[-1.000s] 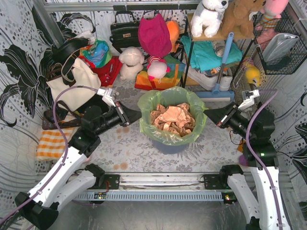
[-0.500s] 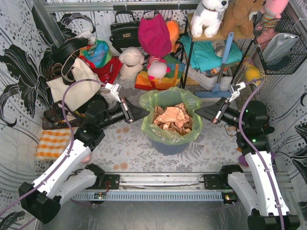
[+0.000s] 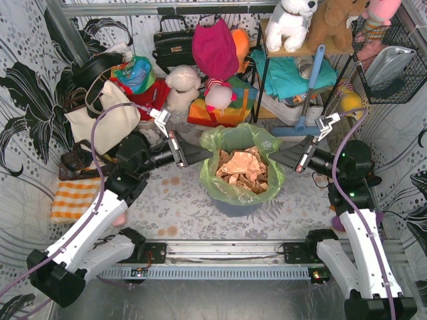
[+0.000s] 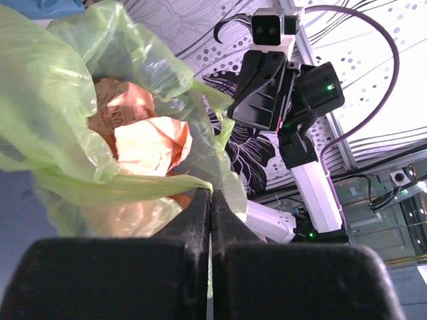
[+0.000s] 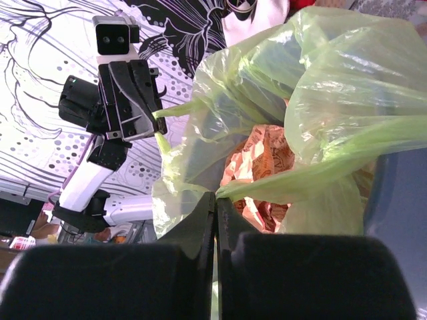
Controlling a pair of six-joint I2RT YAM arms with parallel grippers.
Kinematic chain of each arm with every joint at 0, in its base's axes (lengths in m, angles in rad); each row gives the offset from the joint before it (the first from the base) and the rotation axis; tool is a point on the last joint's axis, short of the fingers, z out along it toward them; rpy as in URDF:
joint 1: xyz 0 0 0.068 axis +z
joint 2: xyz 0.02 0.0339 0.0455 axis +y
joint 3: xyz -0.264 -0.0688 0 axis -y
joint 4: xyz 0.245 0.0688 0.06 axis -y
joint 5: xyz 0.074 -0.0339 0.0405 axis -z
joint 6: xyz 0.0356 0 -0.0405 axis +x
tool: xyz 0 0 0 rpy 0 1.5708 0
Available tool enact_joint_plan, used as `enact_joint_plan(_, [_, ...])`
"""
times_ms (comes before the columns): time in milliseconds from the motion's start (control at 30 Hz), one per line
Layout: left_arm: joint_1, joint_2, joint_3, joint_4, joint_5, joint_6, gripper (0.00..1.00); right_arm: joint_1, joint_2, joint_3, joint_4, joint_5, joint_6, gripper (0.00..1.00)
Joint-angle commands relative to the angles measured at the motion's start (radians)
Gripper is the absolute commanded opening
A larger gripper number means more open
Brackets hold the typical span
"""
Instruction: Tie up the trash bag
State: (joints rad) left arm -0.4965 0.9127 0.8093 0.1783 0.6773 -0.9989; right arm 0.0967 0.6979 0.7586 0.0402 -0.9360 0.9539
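The trash bag is thin light-green plastic lining a round blue-grey bin, with crumpled brown paper inside. My left gripper is shut on the bag's left rim. My right gripper is shut on the right rim. In the left wrist view my left gripper pinches a stretched green fold of the bag, with brown paper behind. In the right wrist view my right gripper pinches another taut fold of the bag over the paper.
A cream tote bag with black straps stands at the back left, beside an orange checked cloth. Soft toys and a shelf of clutter line the back. A metal rail runs along the near edge.
Both grippers have moved inward and up, drawing the bag's rim off the bin toward the middle. The bag's mouth has narrowed.
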Motion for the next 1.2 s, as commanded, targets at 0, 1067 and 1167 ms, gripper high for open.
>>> enact_joint_plan(0, [0.004, 0.012, 0.093, 0.056, 0.013, -0.001, 0.0, 0.006, 0.021, 0.061, 0.138, -0.023, 0.044, 0.0])
enact_joint_plan(1067, [0.004, 0.123, 0.152, 0.086, 0.068, 0.014, 0.0, 0.217, 0.209, 0.122, 0.254, 0.164, 0.019, 0.0])
enact_joint_plan(1167, [0.004, 0.072, 0.114, -0.042, 0.07, 0.07, 0.0, 0.265, 0.225, 0.111, 0.254, 0.18, 0.006, 0.0])
